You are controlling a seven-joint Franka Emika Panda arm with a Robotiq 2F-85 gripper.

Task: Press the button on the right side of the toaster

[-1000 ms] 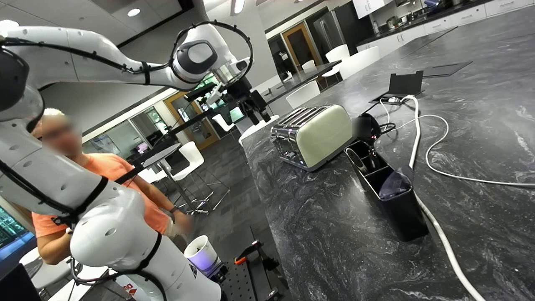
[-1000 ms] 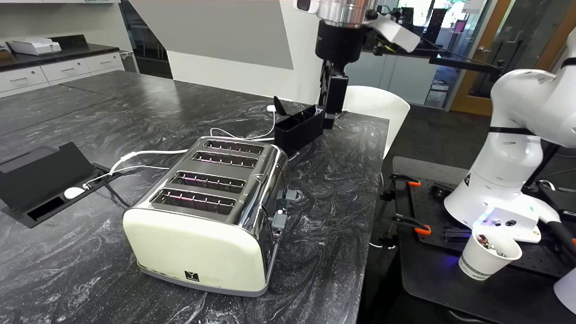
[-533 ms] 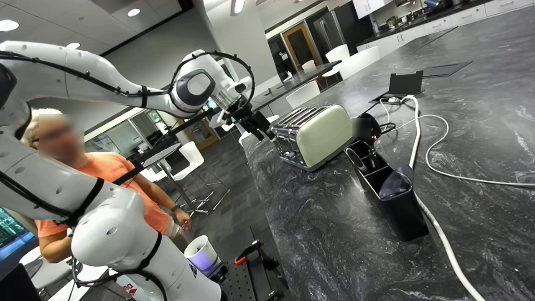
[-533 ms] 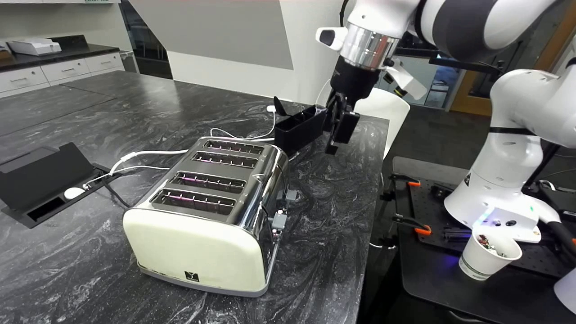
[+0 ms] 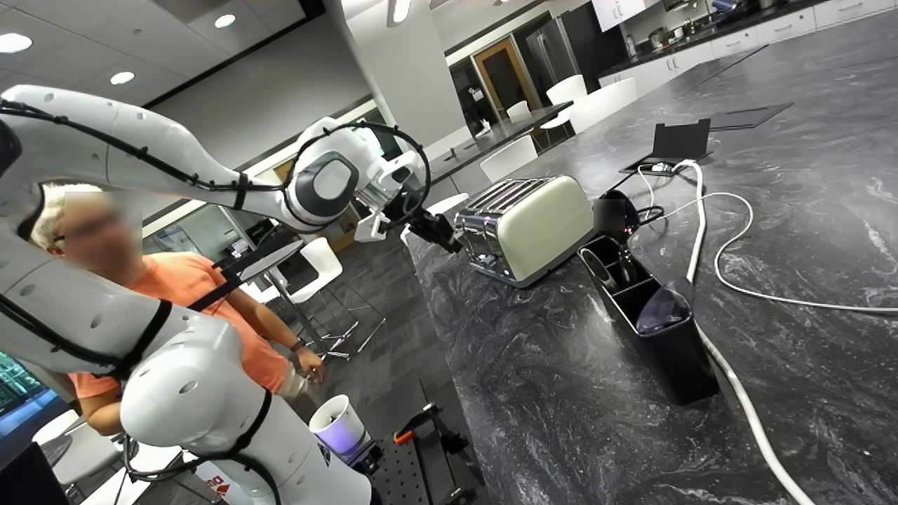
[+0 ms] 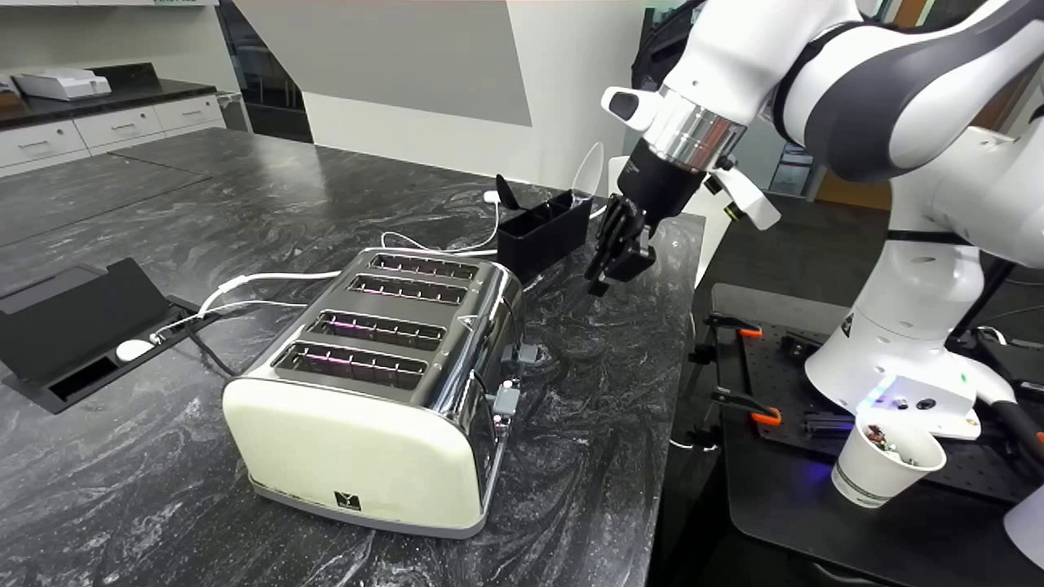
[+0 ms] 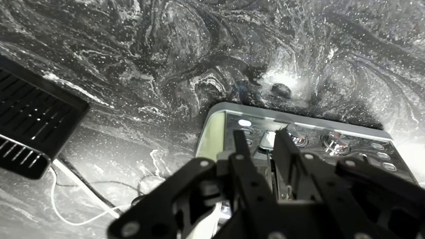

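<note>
The cream and silver toaster (image 6: 351,448) stands on the dark marbled counter, seen in both exterior views. Its chrome control end fills the lower part of the wrist view. There, a bright white oval button (image 7: 245,122) tops the left group, beside a lever (image 7: 267,140) and two round knobs (image 7: 336,143). Another group of oval buttons (image 7: 383,155) lies farther right. My gripper (image 7: 259,133) is part-way open above this end, a gap between its fingers and nothing held. In the exterior views, the gripper (image 6: 598,281) hangs tilted, apart from the toaster's levers (image 6: 506,399).
A black divided caddy (image 5: 670,351) stands near the toaster, with white cables (image 5: 701,231) running past it. A raised black outlet lid (image 6: 106,310) is on the counter behind. A person in an orange shirt (image 5: 203,294) stands near the arm. A paper cup (image 6: 885,456) sits by the base.
The arm has come down and the gripper has tilted, its fingertips lowering toward the level of the toaster's control end. The jaws have drawn closer together. The toaster has stayed in place.
</note>
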